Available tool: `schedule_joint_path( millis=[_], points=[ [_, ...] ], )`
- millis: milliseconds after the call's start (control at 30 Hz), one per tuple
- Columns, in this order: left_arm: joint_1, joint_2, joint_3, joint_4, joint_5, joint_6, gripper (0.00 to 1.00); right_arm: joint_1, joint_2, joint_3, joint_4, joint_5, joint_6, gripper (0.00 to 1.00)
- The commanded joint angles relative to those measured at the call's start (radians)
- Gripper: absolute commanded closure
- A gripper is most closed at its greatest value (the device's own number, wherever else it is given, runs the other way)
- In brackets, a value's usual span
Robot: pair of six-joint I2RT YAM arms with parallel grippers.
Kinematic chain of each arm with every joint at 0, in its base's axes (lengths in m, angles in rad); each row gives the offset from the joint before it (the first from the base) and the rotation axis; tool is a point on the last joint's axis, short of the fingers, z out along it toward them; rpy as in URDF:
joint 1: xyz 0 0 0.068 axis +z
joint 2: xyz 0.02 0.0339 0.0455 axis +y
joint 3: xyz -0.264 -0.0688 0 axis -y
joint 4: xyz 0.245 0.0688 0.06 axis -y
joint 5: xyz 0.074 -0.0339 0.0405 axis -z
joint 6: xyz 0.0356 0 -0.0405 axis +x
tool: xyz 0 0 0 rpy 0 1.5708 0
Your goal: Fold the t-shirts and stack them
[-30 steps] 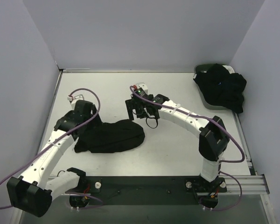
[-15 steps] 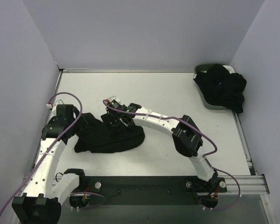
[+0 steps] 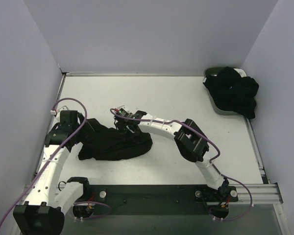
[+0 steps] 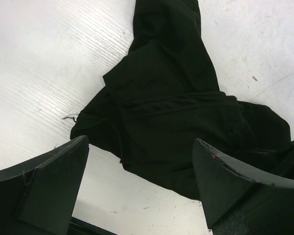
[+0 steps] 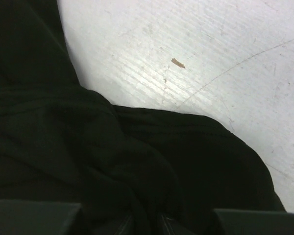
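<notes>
- Top external view: one black t-shirt lies crumpled on the counter, on the near-left part, between the two arms. It is a rumpled heap, not spread and not folded.
- The other dark shirts are heaped in and over the basket at the far right corner, well apart from the heap. A small piece of white cloth shows at the back of them.
- No folded stack is visible on the counter, so I judge the task to be at an early step: opening out the first shirt.
- The left gripper is at the left end of the heap. In the left wrist view its fingers stand wide apart, with the shirt below and between them, and they hold nothing.
- The right gripper is low on the far edge of the heap. In the right wrist view its fingers also stand apart, and bunched cloth bulges into the gap. It looks open, not yet closed on the cloth.
- The next move, as I judge it, asks each gripper to close on a single layer at an edge. Then the arms must pull apart to flatten the shirt.
- The folds are black on black, so hem and sleeve are hard to distinguish, and a gripper may catch two layers.
</notes>
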Motion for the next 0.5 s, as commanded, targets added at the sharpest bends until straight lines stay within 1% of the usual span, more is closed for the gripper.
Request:
schedule_joint_path(
  millis=[0, 33, 67, 133, 233, 300, 400, 467],
  points=[
    [0.008, -0.008, -0.012, 0.052, 0.013, 0.0, 0.04, -0.025, -0.013, -0.024, -0.023, 0.051, 0.005, 0.85],
    [0.009, -0.008, -0.014, 0.053, 0.015, 0.0, 0.04, -0.025, -0.021, -0.03, -0.027, 0.059, 0.004, 0.94],
    [0.009, -0.006, -0.018, 0.058, 0.016, -0.002, 0.04, -0.026, -0.03, -0.033, -0.03, 0.082, 0.002, 1.0],
    [0.009, -0.006, -0.023, 0.062, 0.032, -0.002, 0.05, -0.025, -0.07, -0.042, -0.042, 0.111, -0.013, 1.0],
    [0.009, -0.002, -0.027, 0.073, 0.049, 0.001, 0.05, -0.026, -0.148, -0.023, -0.105, 0.218, -0.067, 1.0],
    [0.009, 0.0, -0.032, 0.084, 0.059, 0.003, 0.06, -0.031, -0.223, 0.039, -0.147, 0.304, -0.101, 1.0],
    [0.009, 0.007, -0.037, 0.096, 0.075, 0.003, 0.07, -0.063, -0.314, 0.195, -0.223, 0.353, -0.154, 1.0],
    [0.008, 0.007, -0.037, 0.099, 0.087, 0.003, 0.07, -0.074, -0.383, 0.27, -0.274, 0.364, -0.183, 1.0]
  ],
)
